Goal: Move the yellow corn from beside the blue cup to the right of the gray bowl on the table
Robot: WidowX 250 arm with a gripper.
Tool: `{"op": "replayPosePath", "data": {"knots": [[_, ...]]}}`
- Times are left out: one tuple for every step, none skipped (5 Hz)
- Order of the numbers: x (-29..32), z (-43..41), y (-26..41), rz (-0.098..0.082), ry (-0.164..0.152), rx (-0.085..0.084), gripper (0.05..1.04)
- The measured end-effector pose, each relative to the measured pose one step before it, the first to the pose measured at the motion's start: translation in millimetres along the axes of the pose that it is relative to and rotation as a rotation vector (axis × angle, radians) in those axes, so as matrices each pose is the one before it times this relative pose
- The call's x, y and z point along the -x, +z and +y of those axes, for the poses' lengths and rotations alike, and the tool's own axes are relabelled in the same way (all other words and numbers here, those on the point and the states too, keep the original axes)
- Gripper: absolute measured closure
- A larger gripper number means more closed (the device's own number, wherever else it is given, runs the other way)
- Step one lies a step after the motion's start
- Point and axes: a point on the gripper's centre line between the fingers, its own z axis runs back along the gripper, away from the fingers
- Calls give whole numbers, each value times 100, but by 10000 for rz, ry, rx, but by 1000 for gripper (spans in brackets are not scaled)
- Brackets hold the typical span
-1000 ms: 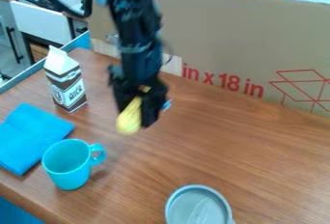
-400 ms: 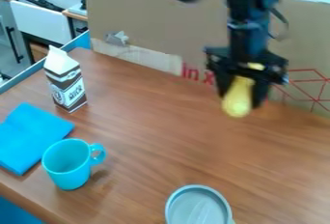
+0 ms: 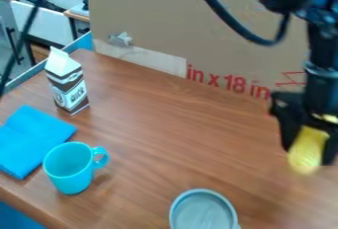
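At the right edge of the camera view hangs the gripper (image 3: 309, 156), shut on a yellow, rounded, elongated object (image 3: 308, 150) whose lower end sticks out below the fingers. It is held above the table's right side. A grey round lidded container or pot (image 3: 203, 214) stands at the bottom, left of and below the gripper. Far to the left are a turquoise mug (image 3: 70, 168), its handle turned right, a folded blue cloth (image 3: 31, 139) and an upright brown-and-white milk carton (image 3: 67, 83).
A tall cardboard sheet (image 3: 158, 30) with red print walls off the back of the wooden table (image 3: 178, 139). A blue edge (image 3: 39, 70) runs along the left back. A black cable (image 3: 231, 25) loops down from the arm at the top.
The gripper has swung from left of centre across to the right edge, carrying the yellow object, and is lower than it was at mid-swing. The mug, cloth, carton and grey container have stayed put.
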Motion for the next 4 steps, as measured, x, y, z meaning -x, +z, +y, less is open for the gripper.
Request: {"op": "replayPosePath", "data": {"knots": [[912,-1724,-2228,468,-38,-95,393],[196,210,-2806,298,455,-382,393],[-413,92,-1592,125,503,-174,393],[-14,-29,-66,-18,314,112,393]]}}
